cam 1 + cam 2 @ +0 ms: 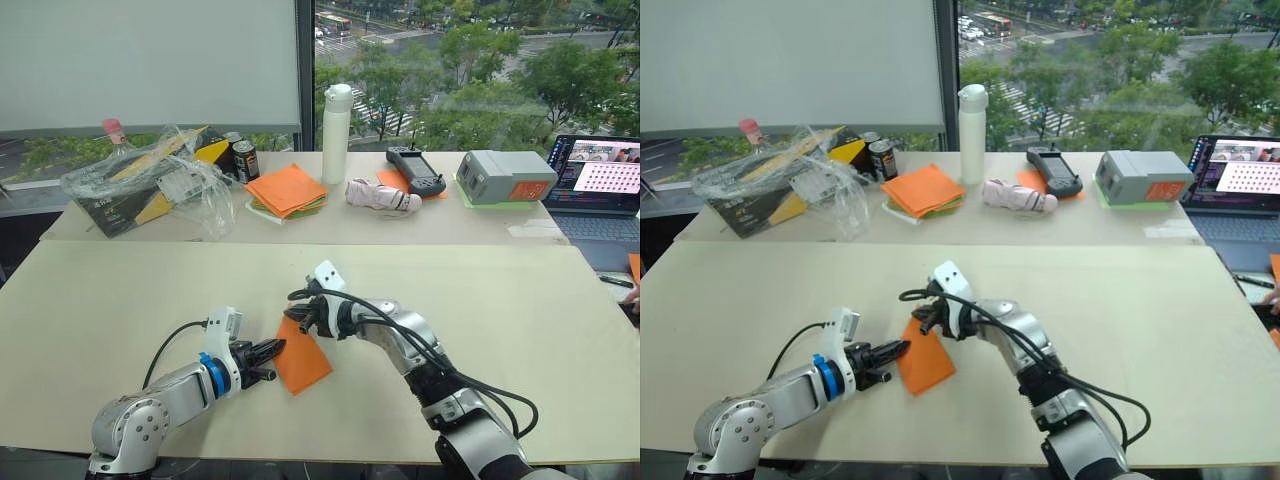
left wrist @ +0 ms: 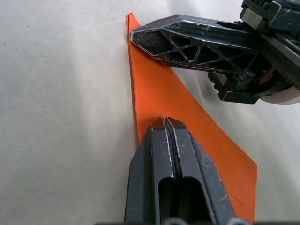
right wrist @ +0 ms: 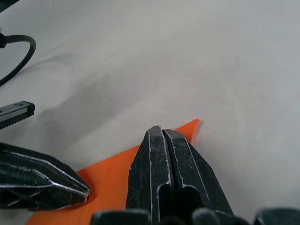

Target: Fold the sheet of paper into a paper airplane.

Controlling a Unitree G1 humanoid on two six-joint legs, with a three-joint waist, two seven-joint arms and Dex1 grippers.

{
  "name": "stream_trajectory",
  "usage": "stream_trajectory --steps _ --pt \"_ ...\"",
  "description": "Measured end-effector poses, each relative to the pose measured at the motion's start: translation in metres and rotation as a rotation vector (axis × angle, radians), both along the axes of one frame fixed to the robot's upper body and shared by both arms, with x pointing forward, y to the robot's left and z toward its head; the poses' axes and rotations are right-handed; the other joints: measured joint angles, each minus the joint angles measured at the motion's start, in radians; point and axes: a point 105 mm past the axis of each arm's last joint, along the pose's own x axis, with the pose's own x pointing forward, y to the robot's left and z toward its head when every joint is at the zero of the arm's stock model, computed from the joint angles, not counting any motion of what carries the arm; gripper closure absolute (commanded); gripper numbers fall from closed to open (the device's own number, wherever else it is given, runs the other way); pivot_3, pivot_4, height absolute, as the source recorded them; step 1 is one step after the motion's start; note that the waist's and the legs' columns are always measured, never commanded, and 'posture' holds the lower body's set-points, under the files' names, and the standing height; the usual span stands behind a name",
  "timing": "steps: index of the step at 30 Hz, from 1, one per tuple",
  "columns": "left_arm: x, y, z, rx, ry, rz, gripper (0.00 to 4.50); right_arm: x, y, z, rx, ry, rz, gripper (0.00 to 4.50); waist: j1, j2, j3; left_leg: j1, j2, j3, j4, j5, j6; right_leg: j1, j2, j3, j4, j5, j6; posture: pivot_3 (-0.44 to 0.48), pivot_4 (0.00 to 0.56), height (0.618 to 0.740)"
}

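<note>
You see the sheet of paper (image 1: 301, 358) lying on the pale surface (image 1: 520, 330) near its front edge, between the two arms; it is already folded to a narrower shape with one pointed corner. The left gripper (image 1: 274, 351) has its jaws pressed together, and their tips rest on the left edge of the orange paper. The right gripper (image 1: 300, 313) also has its jaws together, with no gap between them, and its tips lie on the paper near the far pointed corner. In the left wrist view, the right gripper crosses over the point of the paper. On the farther surface by the window you can see a stack of orange and green sheets (image 1: 288, 190), a white bottle (image 1: 336, 133), a black controller (image 1: 415, 170), a grey box (image 1: 505, 177) and a laptop (image 1: 598, 188) at the right.
</note>
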Motion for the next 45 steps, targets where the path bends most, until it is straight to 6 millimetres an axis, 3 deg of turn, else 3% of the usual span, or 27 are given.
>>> stream_trajectory --steps 13,25,45 --pt "0.0 -0.001 0.0 -0.006 0.003 0.003 4.5 0.005 0.002 0.001 0.002 0.006 -0.006 4.47 0.0 0.0 0.0 0.0 0.0 0.0 0.0 0.0 0.0 0.0 0.0 0.0 0.0 0.0 0.0 0.0 0.15 0.74" --pt "-0.001 0.0 0.0 -0.006 0.006 0.008 4.5 -0.026 -0.018 -0.006 -0.038 0.034 0.104 4.47 0.001 0.0 0.0 0.001 0.0 0.0 0.0 0.0 0.0 0.001 0.0 0.0 0.0 0.0 0.0 0.0 0.15 0.74" --pt "-0.001 -0.001 0.0 -0.007 0.007 0.004 4.5 -0.047 -0.037 -0.01 -0.058 0.084 0.152 4.47 0.003 0.0 0.0 0.001 0.0 0.0 0.0 0.0 0.0 0.002 0.0 0.0 -0.002 0.0 0.0 0.0 0.15 0.74"
